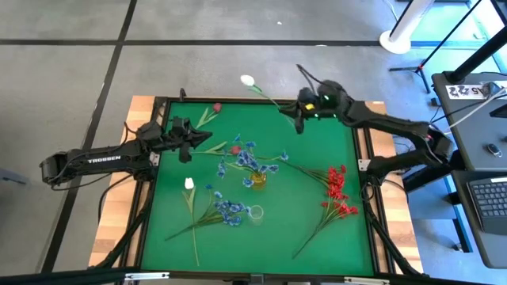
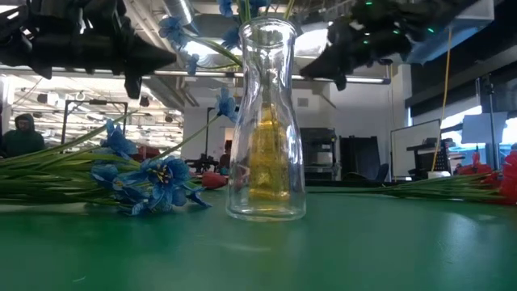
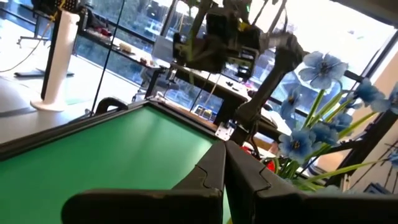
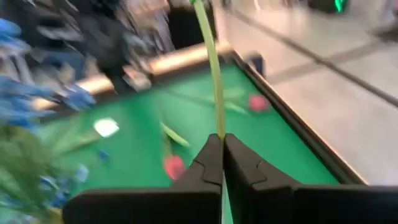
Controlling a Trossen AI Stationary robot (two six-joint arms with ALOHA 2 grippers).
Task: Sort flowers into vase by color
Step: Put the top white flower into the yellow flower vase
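Note:
My right gripper hangs over the table's far edge, shut on a white-bud flower whose bud juts out past that edge. My left gripper is shut near the far left corner, raised above the mat, with nothing between its fingers. An amber vase at mid-table holds blue sprays. A clear glass vase stands nearer. Flat on the mat lie two red buds, another white bud, a blue spray and red sprays. My right gripper pinches the white-bud flower's thin green stem between its two fingertips. The stem runs on from the fingers out past the table's far edge to the bud, and the flower is lifted clear of the mat.
The green mat sits in a raised black frame. A white stand and tripod legs stand beyond the far right corner. A laptop desk is off to the right. Bare mat lies near the near edge.

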